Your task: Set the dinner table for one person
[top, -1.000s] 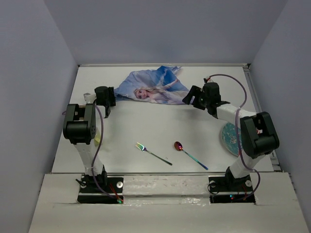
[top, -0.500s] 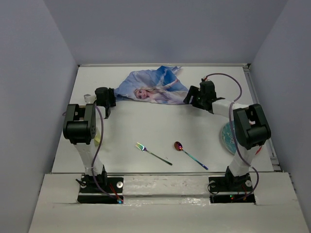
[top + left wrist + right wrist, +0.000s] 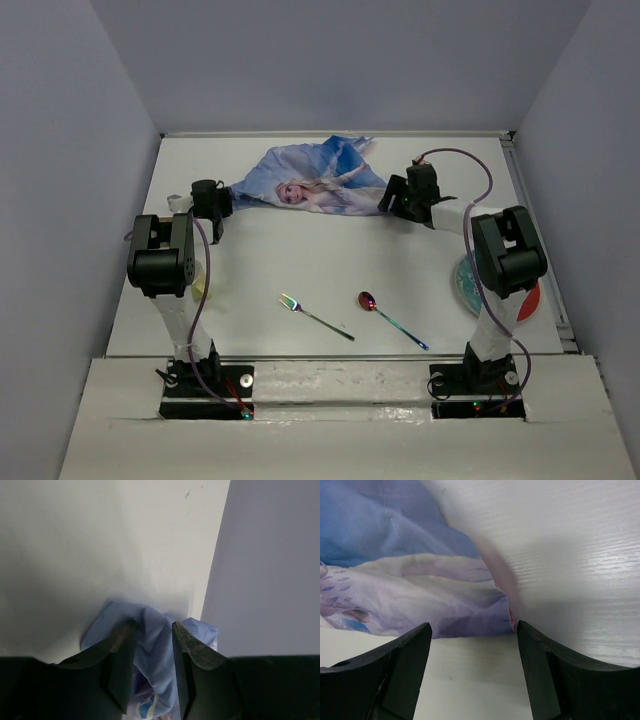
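The dinner table [image 3: 300, 255] is the large off-white top. A blue princess placemat [image 3: 315, 180] lies crumpled at its far middle. My left gripper [image 3: 222, 200] is partly open at the placemat's left corner; in the left wrist view the blue cloth [image 3: 152, 655] is loose between the fingers [image 3: 122, 655]. My right gripper [image 3: 392, 203] is open and low at the placemat's right corner; in the right wrist view that corner [image 3: 470, 610] lies just ahead between the spread fingers [image 3: 410, 650]. A fork [image 3: 315, 316] and a spoon [image 3: 392, 319] lie at the near middle.
A blue-green plate [image 3: 470, 285] sits at the right, partly hidden by the right arm, with something red [image 3: 530, 300] beside it. A pale yellowish object [image 3: 203, 282] shows under the left arm. Grey walls close in the back and sides.
The right arm has swung back and left, bringing its open gripper up to the placemat's right corner. The left gripper has shifted slightly left at the cloth corner.
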Robot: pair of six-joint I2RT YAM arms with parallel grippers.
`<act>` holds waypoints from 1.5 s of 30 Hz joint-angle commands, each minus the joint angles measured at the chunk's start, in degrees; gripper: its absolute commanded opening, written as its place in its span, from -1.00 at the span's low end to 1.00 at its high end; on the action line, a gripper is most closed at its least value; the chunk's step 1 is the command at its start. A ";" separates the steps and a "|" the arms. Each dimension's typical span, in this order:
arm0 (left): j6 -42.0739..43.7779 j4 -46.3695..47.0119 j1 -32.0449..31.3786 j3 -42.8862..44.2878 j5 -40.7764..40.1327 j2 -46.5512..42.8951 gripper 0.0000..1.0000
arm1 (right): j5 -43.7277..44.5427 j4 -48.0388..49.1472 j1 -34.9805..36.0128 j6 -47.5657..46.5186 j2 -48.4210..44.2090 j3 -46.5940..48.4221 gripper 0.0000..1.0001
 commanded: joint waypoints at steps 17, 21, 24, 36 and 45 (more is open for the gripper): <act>2.09 2.76 0.61 -4.30 3.07 -3.84 0.58 | 3.22 0.31 0.53 -1.90 0.18 1.90 0.55; 2.53 2.50 0.61 -5.80 3.33 -5.86 0.57 | 2.70 0.31 0.53 -2.16 0.36 2.16 0.52; 2.71 2.33 0.61 -5.36 3.50 -5.96 0.57 | 2.52 0.31 0.53 -1.99 0.88 2.69 0.48; 1.92 2.33 0.08 -0.79 5.53 -1.12 0.30 | 1.64 0.31 0.53 -1.99 3.34 4.89 -0.04; 3.41 5.57 0.08 1.14 4.82 1.87 -0.13 | 1.46 0.40 0.00 -2.07 2.73 4.54 -0.66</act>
